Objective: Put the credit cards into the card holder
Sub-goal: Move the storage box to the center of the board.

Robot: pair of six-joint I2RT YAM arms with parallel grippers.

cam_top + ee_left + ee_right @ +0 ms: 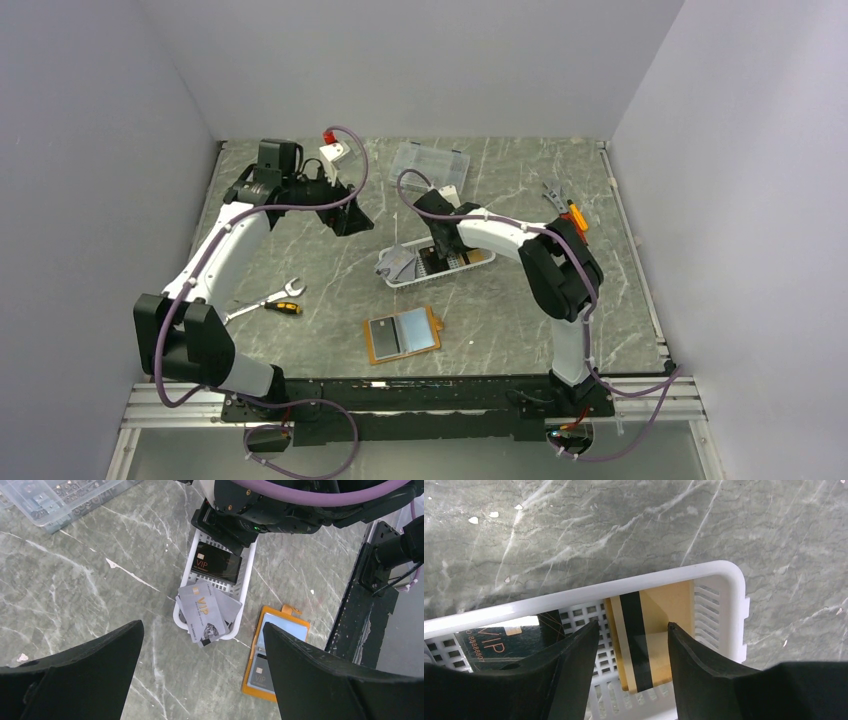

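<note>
Right pincer (633, 680) parted over the white slotted plastic basket (624, 587), gripping nothing yet, tips hovering above the gold-brown plastic card with a black stripe (644, 640). Centre on that card's long edges, lower to bring both tips just past them, close gently, then lift level to clear the rim. Probably awkward to pinch while flat; try tipping one edge up against the basket wall.

Leave the left pincer (200, 680) wide open and empty, high beyond the basket's far left corner, out of the way.

Beside the gold card in the basket, note a black plastic card marked VIP (216, 562); over the basket's left end, grey-white plastic cards (207, 611) fanned and overhanging.

Just nearward of the basket on the grey marbled desk (500, 330), find the flat orange leather-like card holder (402, 334), lying open with a grey card already in it.
</note>
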